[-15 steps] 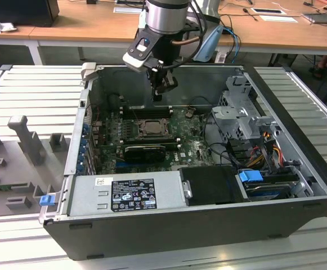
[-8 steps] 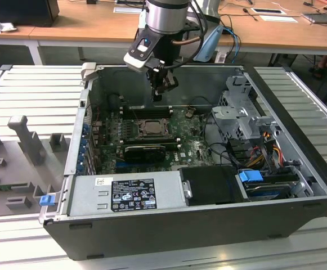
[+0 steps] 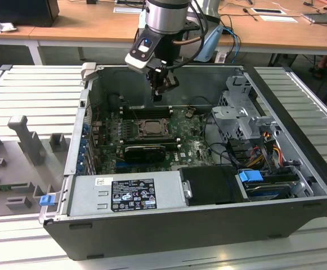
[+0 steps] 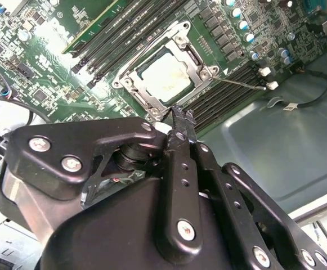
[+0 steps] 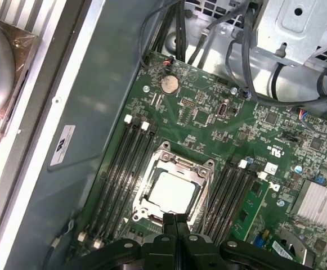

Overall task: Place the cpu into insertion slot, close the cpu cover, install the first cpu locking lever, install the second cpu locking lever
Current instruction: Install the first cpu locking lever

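Observation:
The cpu (image 4: 166, 76) (image 5: 171, 191) lies flat in the insertion slot (image 3: 150, 126) on the green motherboard, its pale metal face showing. The silver cpu cover (image 4: 194, 53) (image 5: 180, 163) lies down around it, framing the chip through its square opening. A thin metal lever (image 4: 242, 83) juts out from one corner of the socket over the memory slots. My gripper (image 3: 158, 93) (image 4: 180, 112) (image 5: 174, 218) hangs inside the case, a little above the socket's edge. Its fingers are shut together with nothing between them.
The open computer case (image 3: 208, 219) surrounds the board. A memory module sits just in front of the socket, with the power supply (image 3: 129, 194) nearer still. A drive cage (image 3: 239, 109) and cables (image 3: 264, 146) fill the exterior view's right. Memory slots (image 5: 124, 163) flank the socket.

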`<action>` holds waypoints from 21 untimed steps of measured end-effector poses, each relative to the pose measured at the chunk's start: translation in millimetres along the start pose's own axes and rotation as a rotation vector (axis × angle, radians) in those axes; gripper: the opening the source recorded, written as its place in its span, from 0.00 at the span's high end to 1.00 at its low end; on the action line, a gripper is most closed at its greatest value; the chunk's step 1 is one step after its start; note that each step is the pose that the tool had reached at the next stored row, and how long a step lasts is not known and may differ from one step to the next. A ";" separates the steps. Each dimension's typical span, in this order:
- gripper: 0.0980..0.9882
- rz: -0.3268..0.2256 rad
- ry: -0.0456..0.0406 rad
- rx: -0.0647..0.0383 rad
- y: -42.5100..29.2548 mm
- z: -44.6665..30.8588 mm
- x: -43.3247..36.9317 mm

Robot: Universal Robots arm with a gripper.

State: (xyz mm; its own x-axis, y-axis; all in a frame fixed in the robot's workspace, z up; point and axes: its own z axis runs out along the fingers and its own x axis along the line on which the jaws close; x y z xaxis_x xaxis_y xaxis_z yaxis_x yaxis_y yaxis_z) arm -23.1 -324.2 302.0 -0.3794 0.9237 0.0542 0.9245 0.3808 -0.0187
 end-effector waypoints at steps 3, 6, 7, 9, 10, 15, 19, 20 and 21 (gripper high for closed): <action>0.99 -0.010 -0.0001 0.001 0.0 0.0 0.0; 0.99 -0.023 -0.0004 0.001 0.0 0.0 0.0; 0.99 -0.028 -0.0005 0.002 0.0 0.0 0.0; 0.99 -0.034 -0.0005 0.002 0.0 0.0 0.0; 0.99 -0.037 -0.0006 0.002 0.0 0.0 0.0; 0.99 -0.051 -0.0009 0.003 0.0 0.0 0.0; 0.99 -0.061 -0.0012 0.003 0.0 0.0 0.0; 0.99 -0.064 -0.0011 0.003 0.0 0.0 0.0; 0.99 -0.069 -0.0012 0.004 0.0 0.0 0.0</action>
State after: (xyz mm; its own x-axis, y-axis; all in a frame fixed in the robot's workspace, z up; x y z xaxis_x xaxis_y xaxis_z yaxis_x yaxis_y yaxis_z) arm -23.1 -324.2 302.0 -0.4423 0.8952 0.0542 0.8959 0.4438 -0.0188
